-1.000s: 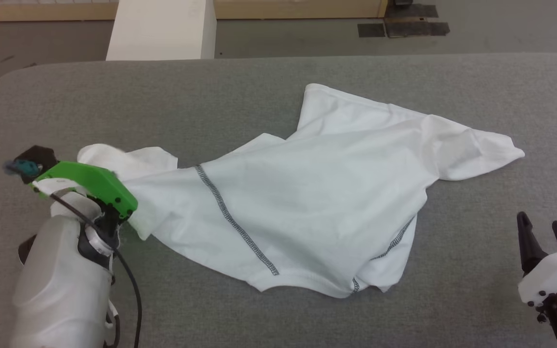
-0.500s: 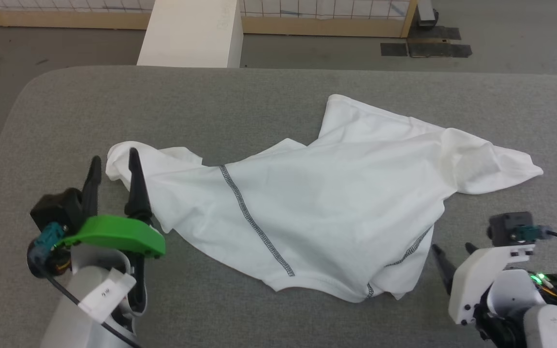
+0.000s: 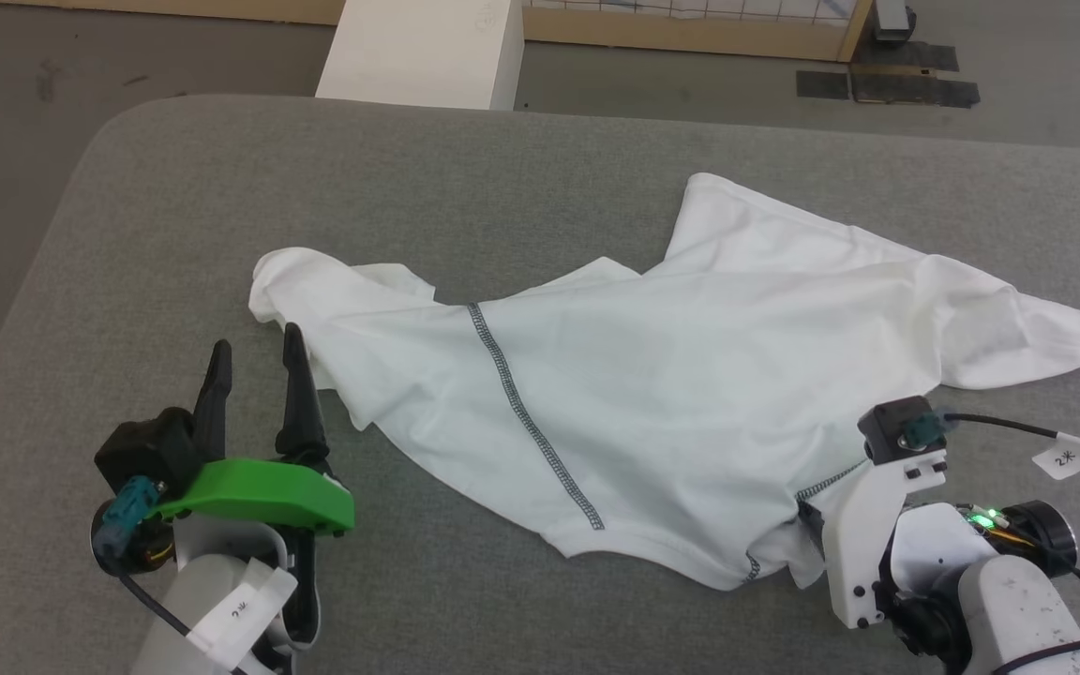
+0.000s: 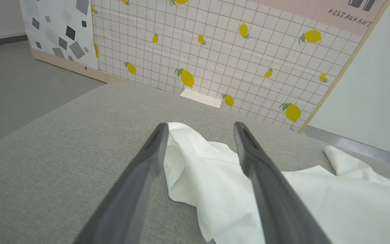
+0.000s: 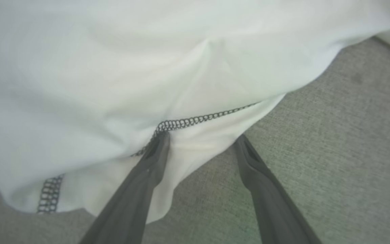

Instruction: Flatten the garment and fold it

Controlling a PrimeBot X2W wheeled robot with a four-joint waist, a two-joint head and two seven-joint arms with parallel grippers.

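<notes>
We found the garment (image 3: 671, 375) crumpled on the table (image 3: 221, 187), long axis running left-right, hem toward the table's near edge. Our left gripper (image 3: 256, 339) and right gripper (image 5: 201, 137) both gaped wide, gripping nothing.

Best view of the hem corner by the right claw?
Right wrist view: the hem corner lies close, stitching clear, between the right claw fingers. Head view shows it small beside that claw. Left wrist view shows another end of the garment.

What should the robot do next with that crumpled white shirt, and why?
Probably close the right gripper on the hem of the shirt: its open jaws frame that stitched corner, and the shirt lies bunched, not flat. The left gripper is open too, holding nothing.
</notes>
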